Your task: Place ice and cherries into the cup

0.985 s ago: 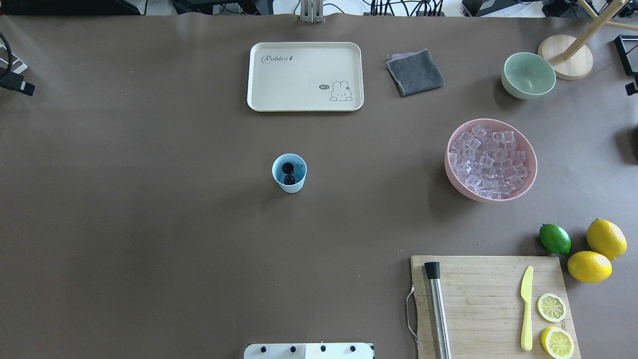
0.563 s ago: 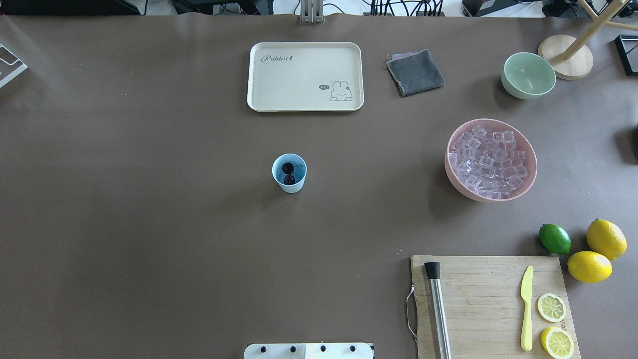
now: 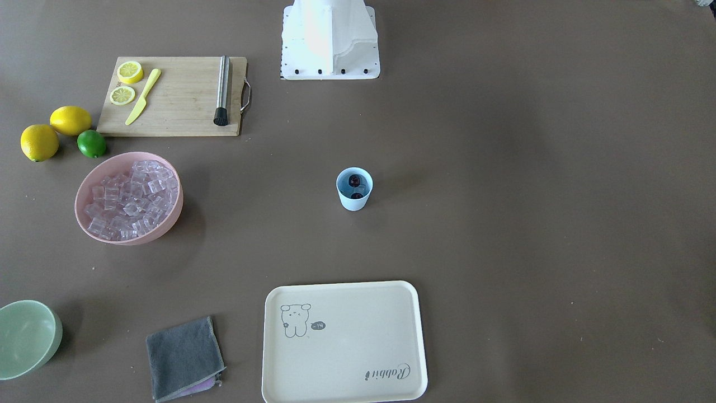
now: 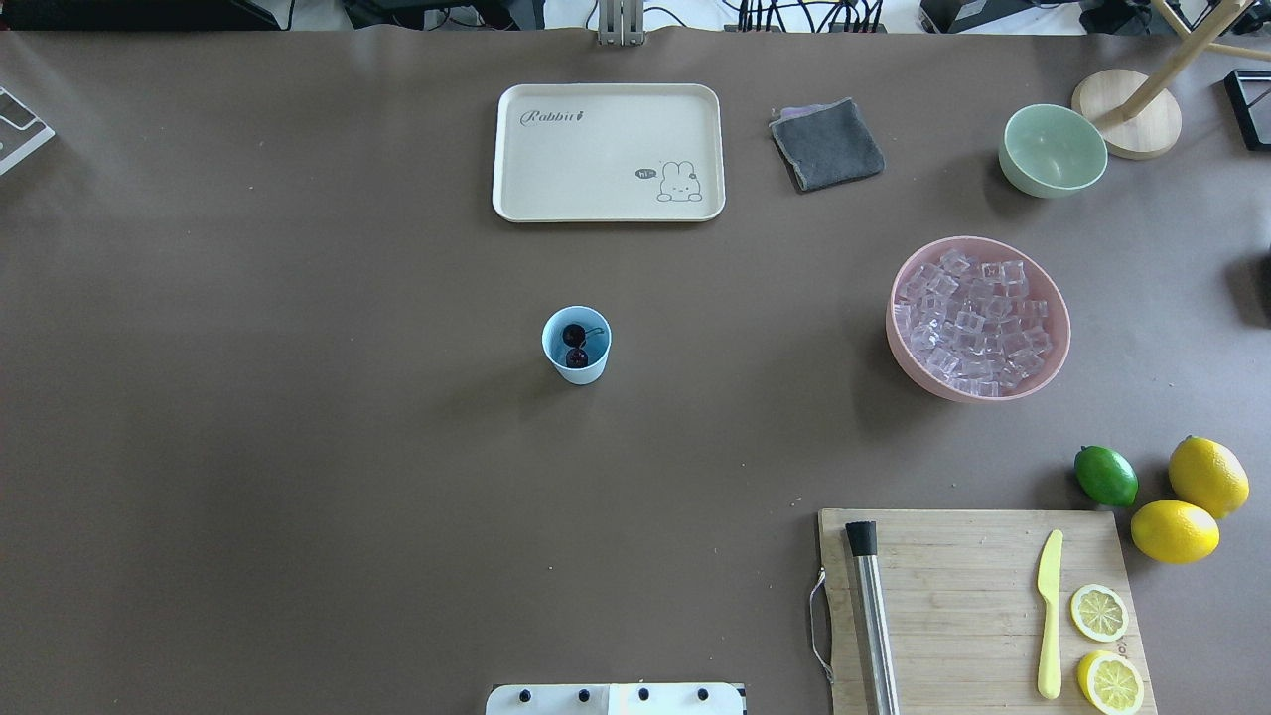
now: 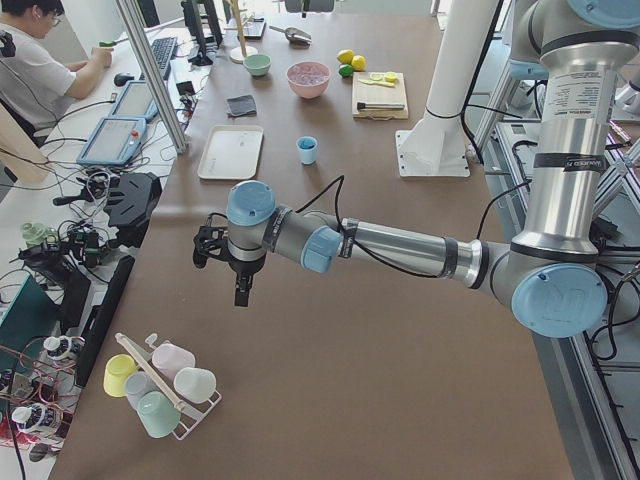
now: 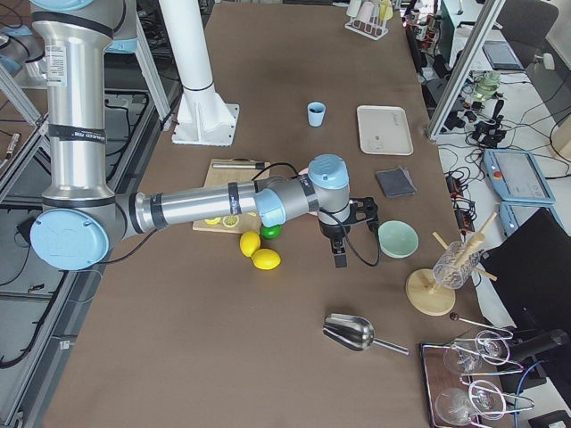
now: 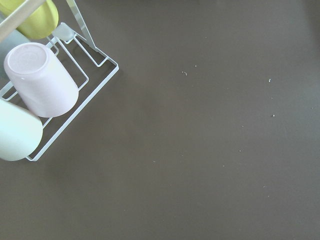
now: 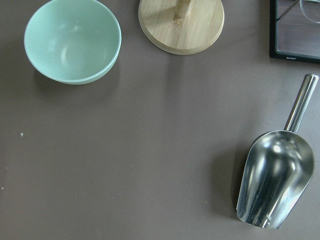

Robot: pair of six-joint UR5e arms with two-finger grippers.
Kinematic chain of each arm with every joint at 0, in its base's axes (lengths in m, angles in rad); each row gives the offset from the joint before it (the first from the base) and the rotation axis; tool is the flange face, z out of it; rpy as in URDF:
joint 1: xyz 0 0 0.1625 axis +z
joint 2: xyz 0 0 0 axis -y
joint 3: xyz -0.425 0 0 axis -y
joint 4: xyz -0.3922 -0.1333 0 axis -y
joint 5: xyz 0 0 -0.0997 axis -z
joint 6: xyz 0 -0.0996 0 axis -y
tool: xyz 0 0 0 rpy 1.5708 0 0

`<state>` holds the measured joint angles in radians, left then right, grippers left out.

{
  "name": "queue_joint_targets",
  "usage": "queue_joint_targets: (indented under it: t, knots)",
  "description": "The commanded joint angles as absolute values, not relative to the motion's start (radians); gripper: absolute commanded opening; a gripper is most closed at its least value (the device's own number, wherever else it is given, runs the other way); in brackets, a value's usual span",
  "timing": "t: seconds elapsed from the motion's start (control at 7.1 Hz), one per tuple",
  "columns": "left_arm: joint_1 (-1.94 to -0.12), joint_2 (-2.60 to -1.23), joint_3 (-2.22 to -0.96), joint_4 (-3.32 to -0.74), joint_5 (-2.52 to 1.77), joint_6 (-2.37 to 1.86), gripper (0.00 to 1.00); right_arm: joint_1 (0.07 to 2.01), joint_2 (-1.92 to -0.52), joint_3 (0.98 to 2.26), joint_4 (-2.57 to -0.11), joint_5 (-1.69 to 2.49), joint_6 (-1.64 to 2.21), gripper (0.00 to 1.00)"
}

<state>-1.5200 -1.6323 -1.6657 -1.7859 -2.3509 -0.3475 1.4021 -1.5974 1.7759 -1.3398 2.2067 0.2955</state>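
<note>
The light-blue cup [image 4: 576, 346] stands upright near the table's middle and also shows in the front view [image 3: 354, 190]. Two dark cherries [image 4: 575, 343] lie inside it. The ice [image 4: 973, 323] is a heap of clear cubes in the pink bowl [image 4: 899, 353] to the cup's right. My left gripper [image 5: 241, 290] hangs far out over the table's left end, by a rack of cups. My right gripper [image 6: 340, 259] hangs past the lemons near the mint bowl. Both show only in the side views, so I cannot tell whether they are open or shut.
A cream tray [image 4: 608, 151], grey cloth [image 4: 827, 144] and mint-green bowl [image 4: 1053, 149] lie at the back. A cutting board [image 4: 978, 606] holds a knife, lemon slices and a metal muddler. A lime [image 4: 1105, 475] and lemons sit beside it. A metal scoop [image 8: 275, 185] lies under the right wrist.
Both grippers showed at the left and right edges of the overhead view one second ago and have moved out of it. The cup, cherries and ice have not moved.
</note>
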Motion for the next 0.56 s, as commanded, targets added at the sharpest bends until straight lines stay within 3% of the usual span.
queue_joint_targets:
  t: [0.0,0.14,0.42]
  knots:
    - [-1.537,-1.655,-1.643,-1.712,-2.353,-0.342,0.98,1.404,-1.509,1.779,-1.405,2.217,0.301,1.0]
    - [-1.543,-1.664,-1.643,-1.685,-2.352,-0.342,0.98,1.404,-1.418,1.779,-1.552,2.211,0.301,1.0]
    - [-1.548,-1.71,-1.629,-1.625,-2.35,-0.351,0.98,1.404,-1.423,1.781,-1.562,2.206,0.299,1.0]
